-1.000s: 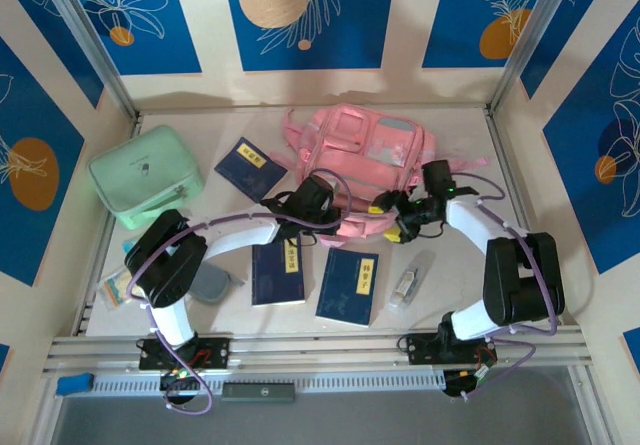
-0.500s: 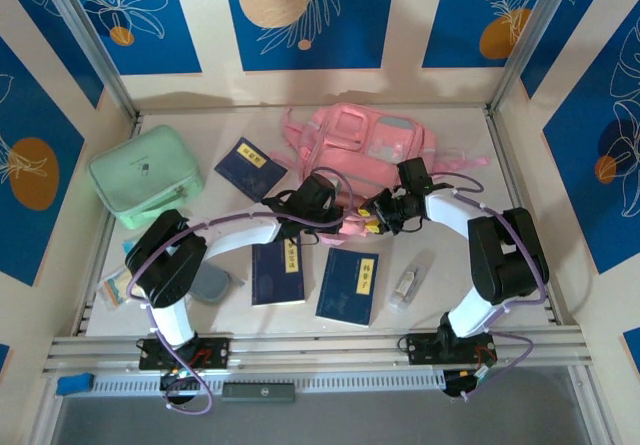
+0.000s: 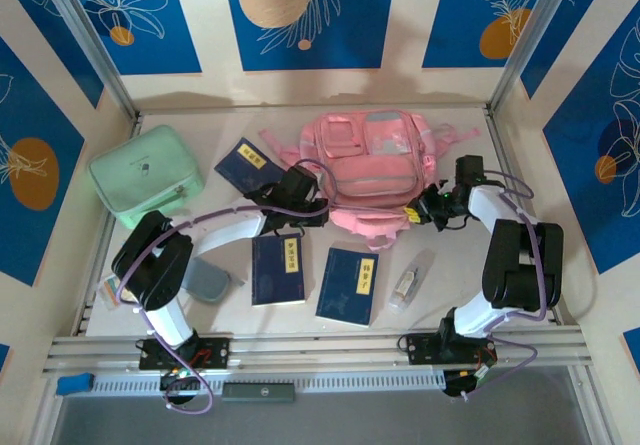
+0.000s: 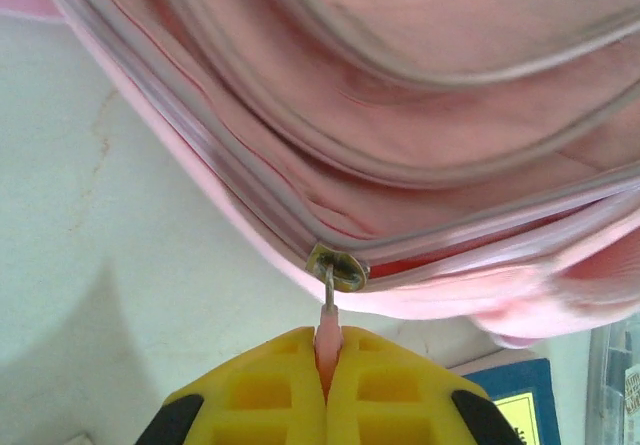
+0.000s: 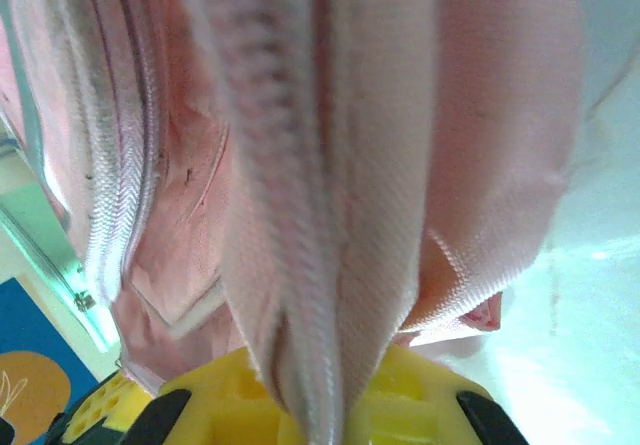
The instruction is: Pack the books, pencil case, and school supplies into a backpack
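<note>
packet (image 3: 112,288): small and clear, far left by the side rail, partly hidden by the left arm's elbow; contents too small to tell.
mint case (image 3: 145,175): back left of the table (image 3: 455,300), well apart from the backpack.
pencil case (image 3: 207,279): grey pouch, front left, just beside the left arm, lying out on the table.
back book (image 3: 250,163): navy with a yellow label, flat, between mint case and backpack, angled.
mid book (image 3: 277,269): flat, front centre, near side of the left forearm.
left gripper (image 3: 320,205): at the backpack's lower left edge. In the wrist view the yellow fingers (image 4: 270,385) are clenched with no gap on a thin pink zip pull (image 4: 328,327).
slider (image 4: 337,266): metal, on the zip track along the bag's edge, just above the fingertips; the pull runs straight from it into the grip.
right book (image 3: 348,285): flat, beside the mid book, not touching it.
backpack (image 3: 375,160): pink, back centre, lying flat with pockets facing up and one gripper at each lower corner. No books or supplies can be seen inside.
bottle (image 3: 405,286): clear, lying down front right, just beside the right book.
right gripper (image 3: 412,213): at the backpack's lower right edge. In the wrist view the yellow fingers (image 5: 410,395) are clamped on a fold of pink fabric and zip tape, which rises straight out of the grip.
</note>
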### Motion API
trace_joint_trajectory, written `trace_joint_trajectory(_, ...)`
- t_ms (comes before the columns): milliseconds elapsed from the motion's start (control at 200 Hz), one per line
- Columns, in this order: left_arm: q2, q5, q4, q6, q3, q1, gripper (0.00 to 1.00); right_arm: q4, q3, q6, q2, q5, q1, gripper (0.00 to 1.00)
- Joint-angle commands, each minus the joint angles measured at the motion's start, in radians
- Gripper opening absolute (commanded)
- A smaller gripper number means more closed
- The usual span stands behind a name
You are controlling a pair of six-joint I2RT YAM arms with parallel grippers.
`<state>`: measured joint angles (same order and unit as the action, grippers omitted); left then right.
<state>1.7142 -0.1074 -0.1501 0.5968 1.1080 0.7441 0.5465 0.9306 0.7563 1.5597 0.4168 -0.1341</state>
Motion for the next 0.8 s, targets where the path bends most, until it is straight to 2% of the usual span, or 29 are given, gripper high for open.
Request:
trace_joint_trajectory(0,-0.007,-0.007,-0.004,-0.004,-0.012,-0.011,0.0,0.014,0.076,-0.086,-0.013,-0.062,-0.01,0.05)
trace_joint_trajectory(55,-0.001,-0.014,-0.007,-0.015,0.012,-0.005,0.0,0.023,0.079,-0.074,-0.02,-0.054,0.008,0.15)
trace_joint_trajectory(70,0.001,-0.017,-0.008,-0.019,0.017,-0.003,0.0,0.028,0.077,-0.068,-0.026,-0.051,0.017,0.22)
trace_joint_trajectory(145,0.009,-0.019,-0.006,-0.034,0.048,0.021,0.0,0.036,0.058,-0.025,-0.064,-0.017,0.057,0.42)
trace_joint_trajectory(260,0.029,-0.016,-0.007,-0.04,0.089,0.054,0.0,0.04,0.009,0.073,-0.145,-0.017,0.145,0.64)
trace_joint_trajectory(390,0.042,-0.024,0.05,-0.019,0.096,0.076,0.0,0.013,-0.043,0.231,-0.192,-0.024,0.238,0.82)
trace_joint_trajectory(475,0.053,-0.032,0.058,-0.012,0.109,0.085,0.0,-0.028,-0.064,0.353,-0.195,-0.008,0.293,0.86)
trace_joint_trajectory(550,0.058,-0.03,0.052,-0.011,0.118,0.09,0.0,-0.026,-0.068,0.451,-0.198,-0.067,0.339,0.89)
trace_joint_trajectory(655,0.054,-0.025,0.062,-0.013,0.114,0.099,0.0,-0.109,-0.096,0.583,-0.171,-0.113,0.377,0.9)
trace_joint_trajectory(730,0.056,-0.021,0.055,-0.011,0.116,0.101,0.0,-0.164,-0.096,0.633,-0.134,-0.105,0.391,0.88)
trace_joint_trajectory(795,0.054,-0.023,0.053,-0.011,0.117,0.101,0.0,-0.142,-0.057,0.624,-0.099,-0.144,0.414,0.87)
